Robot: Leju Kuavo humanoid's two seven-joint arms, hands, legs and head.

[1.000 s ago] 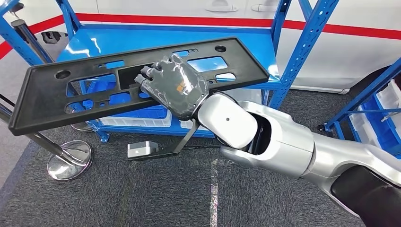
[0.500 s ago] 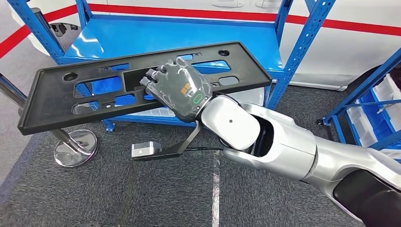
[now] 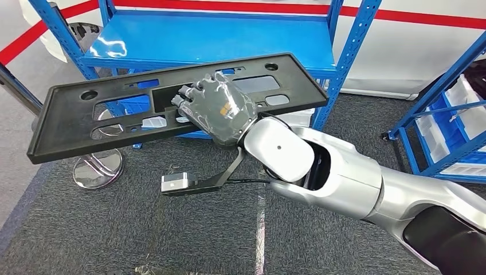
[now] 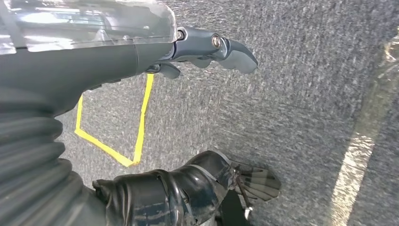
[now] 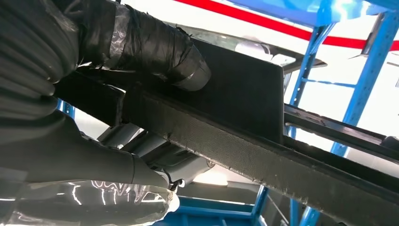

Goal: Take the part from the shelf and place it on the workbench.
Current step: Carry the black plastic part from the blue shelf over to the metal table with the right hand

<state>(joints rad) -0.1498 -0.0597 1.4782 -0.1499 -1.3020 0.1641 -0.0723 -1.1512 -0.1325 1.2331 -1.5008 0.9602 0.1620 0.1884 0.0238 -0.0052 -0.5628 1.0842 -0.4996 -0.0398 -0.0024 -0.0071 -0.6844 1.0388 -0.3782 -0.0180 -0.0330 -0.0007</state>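
Observation:
The part (image 3: 74, 123) is a long flat black plastic panel with several cut-outs. My right hand (image 3: 219, 107) grips it near its middle, fingers hooked into a rectangular opening, and holds it in the air in front of the blue shelf (image 3: 206, 40). The panel slopes down toward its left end. In the right wrist view the thumb (image 5: 155, 44) presses on one face of the panel's black rail (image 5: 244, 141) while the fingers wrap the other side. In the left wrist view my left hand (image 4: 207, 47) hangs over grey carpet with its fingers apart, holding nothing.
A blue rack upright (image 3: 349, 48) stands right of the shelf, another blue rack (image 3: 444, 123) with white bins at far right. A chrome round stand base (image 3: 97, 168) sits on the grey carpet below the panel's left end. Yellow floor tape (image 4: 136, 122) lies near my left hand.
The view has shifted slightly: shelf and floor stand have slid up in the picture. The panel stays in my right hand, still in front of the shelf and about as tilted as before.

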